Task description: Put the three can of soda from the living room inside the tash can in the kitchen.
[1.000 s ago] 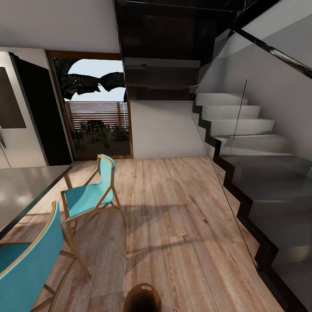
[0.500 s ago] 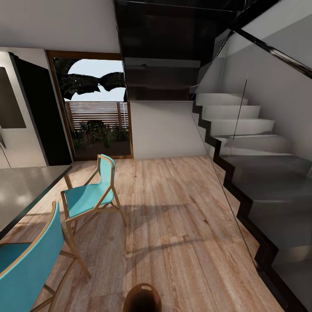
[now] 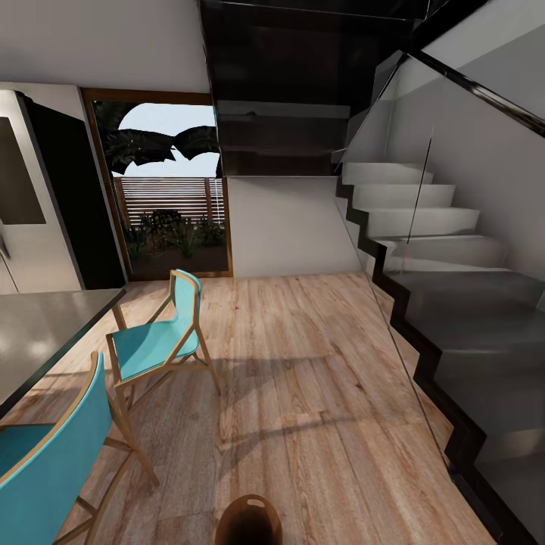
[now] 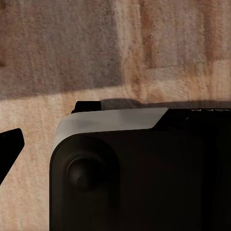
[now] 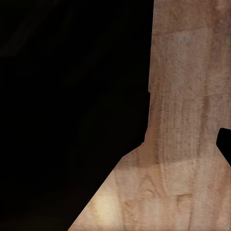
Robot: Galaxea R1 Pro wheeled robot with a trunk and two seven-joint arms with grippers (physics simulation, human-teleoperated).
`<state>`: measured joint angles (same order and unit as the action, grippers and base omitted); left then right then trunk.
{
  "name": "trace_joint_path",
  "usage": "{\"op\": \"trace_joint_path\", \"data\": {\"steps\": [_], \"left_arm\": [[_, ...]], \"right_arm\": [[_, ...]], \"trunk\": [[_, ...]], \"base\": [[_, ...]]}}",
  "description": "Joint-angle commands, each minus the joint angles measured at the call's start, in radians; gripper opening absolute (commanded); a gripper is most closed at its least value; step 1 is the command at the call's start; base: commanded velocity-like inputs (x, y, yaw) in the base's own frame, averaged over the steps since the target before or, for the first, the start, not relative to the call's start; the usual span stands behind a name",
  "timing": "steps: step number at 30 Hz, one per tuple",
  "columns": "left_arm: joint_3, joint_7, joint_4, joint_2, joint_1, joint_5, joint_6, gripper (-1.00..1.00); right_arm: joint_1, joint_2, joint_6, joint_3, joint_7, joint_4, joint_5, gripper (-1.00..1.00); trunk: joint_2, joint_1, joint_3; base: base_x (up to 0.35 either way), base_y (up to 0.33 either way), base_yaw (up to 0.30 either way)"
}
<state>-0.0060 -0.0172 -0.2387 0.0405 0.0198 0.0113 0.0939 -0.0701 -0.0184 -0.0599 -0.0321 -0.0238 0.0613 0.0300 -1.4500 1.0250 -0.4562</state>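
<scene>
The trash can (image 3: 250, 521) sits at the bottom centre of the head view, its coppery rim and slot handle just inside the frame, standing on the wood floor (image 3: 318, 378) very near the robot's base. None of the orange soda cans can be seen here, so the collecting in the living room looks not yet done.

The main risk is the base bumping the trash can when the robot turns or rolls off: it is so low in the frame that a small move would push it over or out of sight. A second risk is the nearer turquoise chair (image 3: 45, 446) at the lower left and the farther turquoise chair (image 3: 155, 341) behind it, whose splayed wooden legs jut into the open floor. At the right, the glass balustrade (image 3: 409, 250) along the staircase (image 3: 446, 250) is hard to read and could be clipped.

The floor is light wood planking, smooth, crossed by shadow bands. A grey counter (image 3: 38, 333) fills the left edge, with the steel fridge (image 3: 30, 212) behind it and a wood-framed glass door (image 3: 170, 189) at the upper left.

Each wrist view shows dark robot body over floor; whether either gripper is spread or pressed together cannot be told.
</scene>
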Motion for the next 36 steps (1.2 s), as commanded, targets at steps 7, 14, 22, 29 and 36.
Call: {"op": "trace_joint_path", "data": {"steps": [7, 14, 22, 29, 36], "left_arm": [[0.0, 0.0, 0.0, 0.0, 0.0, 0.0, 0.0, 1.0], [0.0, 0.0, 0.0, 0.0, 0.0, 0.0, 0.0, 1.0], [0.0, 0.0, 0.0, 0.0, 0.0, 0.0, 0.0, 1.0], [0.0, 0.0, 0.0, 0.0, 0.0, 0.0, 0.0, 1.0], [0.0, 0.0, 0.0, 0.0, 0.0, 0.0, 0.0, 1.0]], "right_arm": [[0.0, 0.0, 0.0, 0.0, 0.0, 0.0, 0.0, 1.0], [0.0, 0.0, 0.0, 0.0, 0.0, 0.0, 0.0, 1.0], [0.0, 0.0, 0.0, 0.0, 0.0, 0.0, 0.0, 1.0], [0.0, 0.0, 0.0, 0.0, 0.0, 0.0, 0.0, 1.0], [0.0, 0.0, 0.0, 0.0, 0.0, 0.0, 0.0, 1.0]], "trunk": [[0.0, 0.0, 0.0], [0.0, 0.0, 0.0], [0.0, 0.0, 0.0], [0.0, 0.0, 0.0], [0.0, 0.0, 0.0]], "base": [[0.0, 0.0, 0.0], [0.0, 0.0, 0.0], [0.0, 0.0, 0.0], [0.0, 0.0, 0.0], [0.0, 0.0, 0.0]]}}
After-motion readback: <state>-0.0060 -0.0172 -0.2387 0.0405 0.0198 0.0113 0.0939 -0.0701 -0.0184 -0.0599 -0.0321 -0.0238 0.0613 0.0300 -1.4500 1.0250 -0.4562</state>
